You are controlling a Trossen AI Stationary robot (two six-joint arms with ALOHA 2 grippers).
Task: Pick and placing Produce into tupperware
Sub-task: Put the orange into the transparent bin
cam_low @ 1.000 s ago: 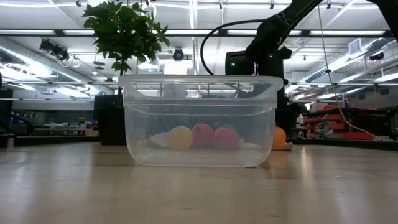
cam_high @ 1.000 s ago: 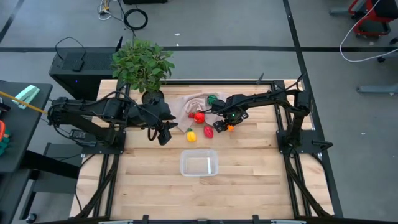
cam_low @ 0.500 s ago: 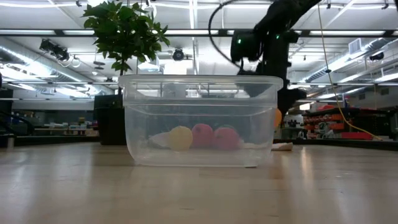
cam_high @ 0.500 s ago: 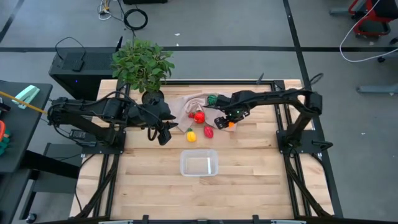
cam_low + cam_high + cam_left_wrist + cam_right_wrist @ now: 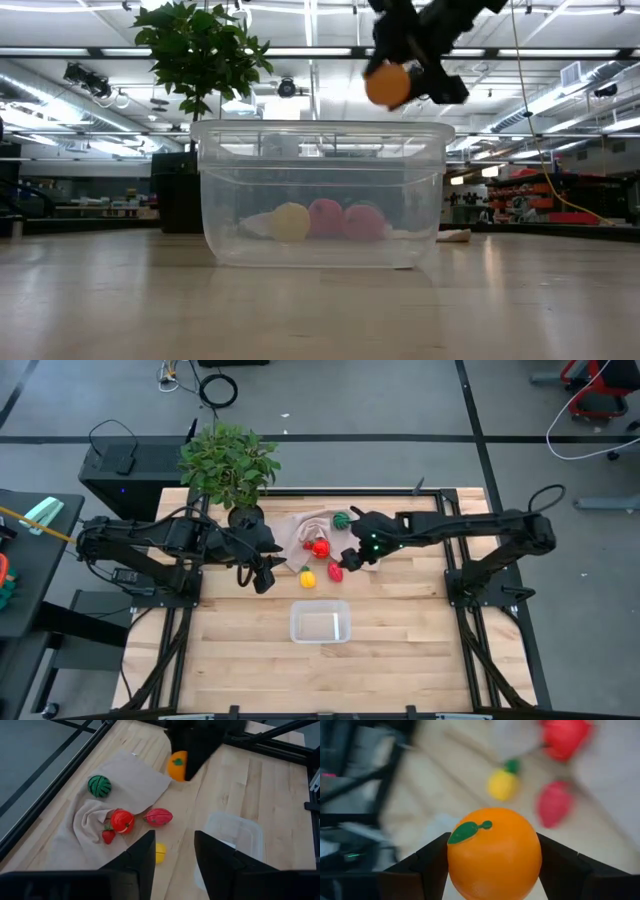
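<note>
My right gripper (image 5: 392, 72) is shut on the orange produce piece (image 5: 388, 85), high over the table behind the clear tupperware (image 5: 320, 190). The orange (image 5: 177, 766) hangs under the dark gripper, clear of the beige cloth (image 5: 125, 785). The dark green round piece (image 5: 99, 786) and a red piece (image 5: 122, 820) lie on the cloth. Another red piece (image 5: 159, 816) and the yellow one (image 5: 160, 852) lie on the wood. My left gripper (image 5: 262, 575) is open and waits left of the produce. My right gripper pinches the orange (image 5: 494, 852) between its two fingers, one finger (image 5: 417, 867) on each opposite side, with the green leaf (image 5: 467, 831) facing the wrist camera. The fingers come slanting down from above. The orange is lifted clear of the table.
A leafy potted plant (image 5: 230, 465) stands at the table's far left. The tupperware (image 5: 320, 623) sits near the table's middle, nearer than the produce, with bare wood around it. A small red strawberry-like piece (image 5: 107, 836) lies at the cloth's edge.
My right gripper came down on the orange piece beside the cloth, took hold of it and rose. The orange went from resting on the table to hanging well above the tupperware's rim. The other produce and my left arm stayed put.
</note>
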